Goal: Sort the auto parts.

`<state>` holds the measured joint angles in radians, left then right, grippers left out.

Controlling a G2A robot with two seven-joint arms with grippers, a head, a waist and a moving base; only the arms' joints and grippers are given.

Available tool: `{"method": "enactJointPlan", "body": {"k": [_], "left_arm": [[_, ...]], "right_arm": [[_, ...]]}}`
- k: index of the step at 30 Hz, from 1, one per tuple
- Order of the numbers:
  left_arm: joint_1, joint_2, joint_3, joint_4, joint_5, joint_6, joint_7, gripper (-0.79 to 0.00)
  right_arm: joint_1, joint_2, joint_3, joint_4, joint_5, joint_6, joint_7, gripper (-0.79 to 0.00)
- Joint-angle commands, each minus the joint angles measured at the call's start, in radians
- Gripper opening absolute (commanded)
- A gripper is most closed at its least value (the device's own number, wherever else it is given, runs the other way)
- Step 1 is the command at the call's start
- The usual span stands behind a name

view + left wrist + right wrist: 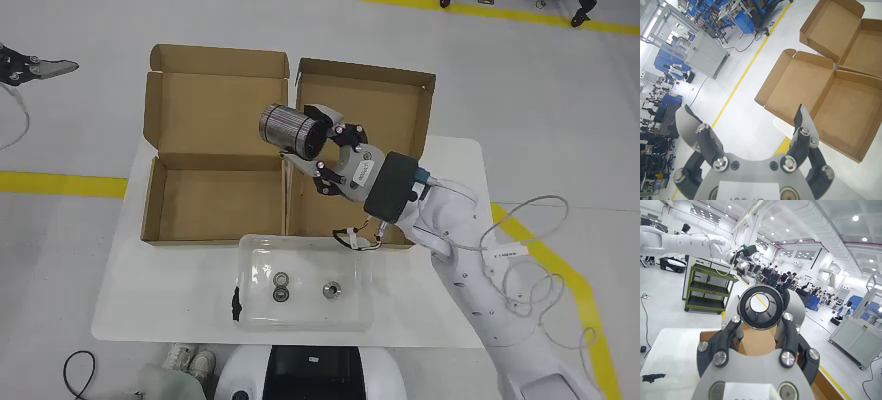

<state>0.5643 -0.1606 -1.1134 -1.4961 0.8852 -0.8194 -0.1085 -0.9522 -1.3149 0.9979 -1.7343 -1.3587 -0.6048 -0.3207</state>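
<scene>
A ribbed metal cylinder (288, 127) hangs above the seam between two open cardboard boxes, with my right gripper (312, 140) shut on it. From the right wrist the hollow cylinder (762, 319) sits end-on between the fingers (794, 306), over the right box (757, 340). The left box (215, 205) and right box (390, 110) look bare inside. A clear bin (305, 310) at the table's front holds three small round metal parts (282, 294) (331, 290). My left gripper (40, 68) (744, 115) stands open off the table's far left, above the floor.
The white table (170, 290) has bare room left of the bin. A small black scrap (236, 303) lies by the bin's left side. A yellow floor line (60, 184) runs past the table. The boxes' raised flaps (220, 60) stand at the back.
</scene>
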Motion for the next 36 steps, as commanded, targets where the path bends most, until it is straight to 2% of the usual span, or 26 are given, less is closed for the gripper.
{"method": "enactJointPlan", "body": {"k": [1,8,18,25,36], "left_arm": [[0.0,0.0,0.0,0.0,0.0,0.0,0.0,0.0],[0.0,0.0,0.0,0.0,0.0,0.0,0.0,0.0],[0.0,0.0,0.0,0.0,0.0,0.0,0.0,0.0],[0.0,0.0,0.0,0.0,0.0,0.0,0.0,0.0],[0.0,0.0,0.0,0.0,0.0,0.0,0.0,0.0]], "right_arm": [[-0.002,0.0,-0.005,0.014,-0.005,-0.002,0.018,-0.785],[-0.031,0.003,-0.014,0.045,-0.022,0.002,0.137,-0.785],[-0.06,0.008,-0.013,0.049,-0.005,0.015,0.407,-0.785],[-0.048,0.003,-0.037,0.106,0.07,0.004,0.596,-0.785],[-0.01,-0.014,-0.087,0.273,0.148,0.043,0.694,-0.785]]}}
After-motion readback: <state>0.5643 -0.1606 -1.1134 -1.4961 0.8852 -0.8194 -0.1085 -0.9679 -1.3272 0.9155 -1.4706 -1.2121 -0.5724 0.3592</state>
